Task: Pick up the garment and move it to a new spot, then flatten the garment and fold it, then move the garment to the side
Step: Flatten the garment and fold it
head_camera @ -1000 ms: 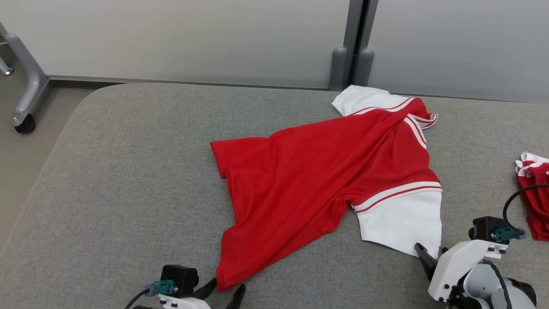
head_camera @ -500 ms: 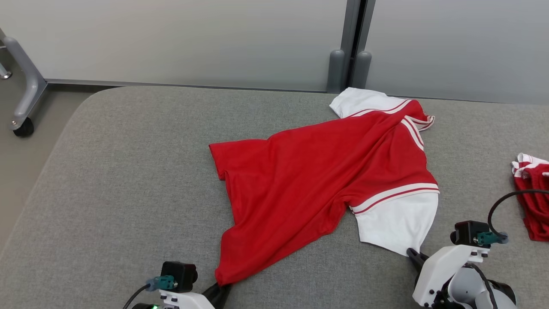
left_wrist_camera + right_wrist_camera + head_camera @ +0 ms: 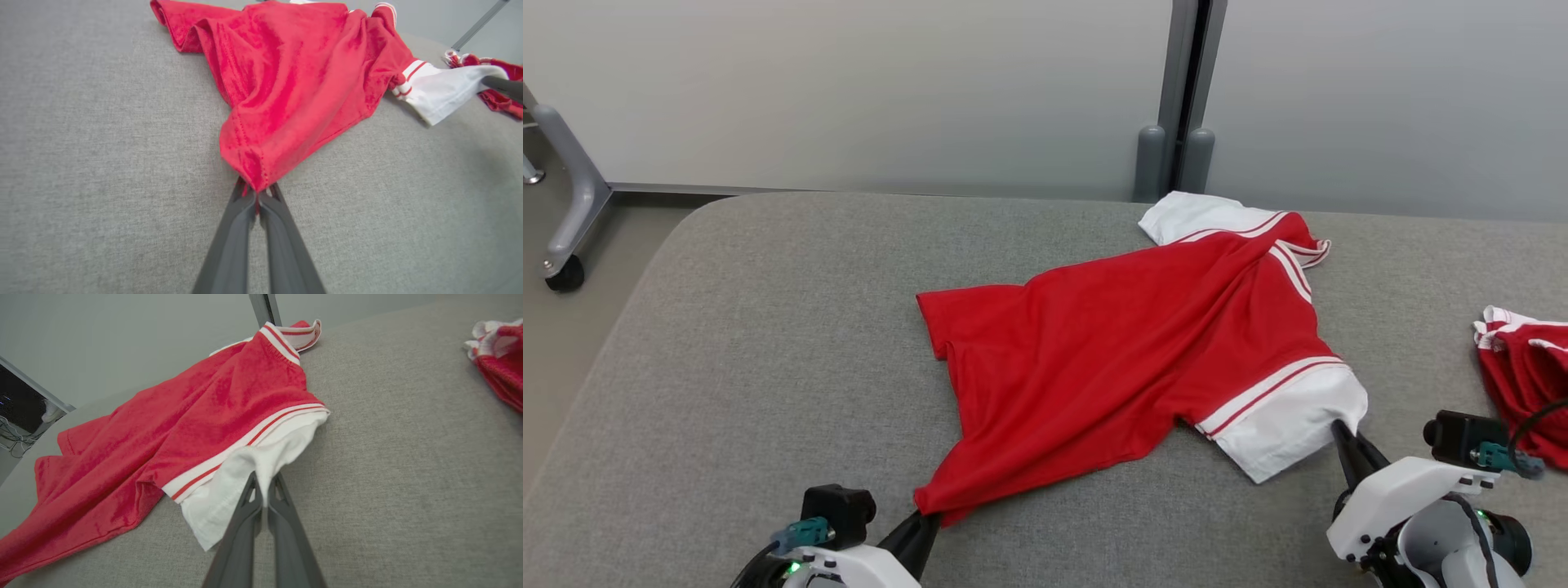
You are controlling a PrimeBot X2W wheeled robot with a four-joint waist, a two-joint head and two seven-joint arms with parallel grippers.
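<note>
Both left tool (image 3: 922, 518) and right tool (image 3: 1340, 430) pinch garment (image 3: 1111, 359).

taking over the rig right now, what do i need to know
Left claw: shut on the near hem corner of the red shirt.
Right claw: shut on its white sleeve.
The shirt lies crumpled mid grey cushion; a second red garment sits at the right edge.
Done: both grips taken.
Left: lift, move to a new spot, flatten, fold, set aside.
</note>
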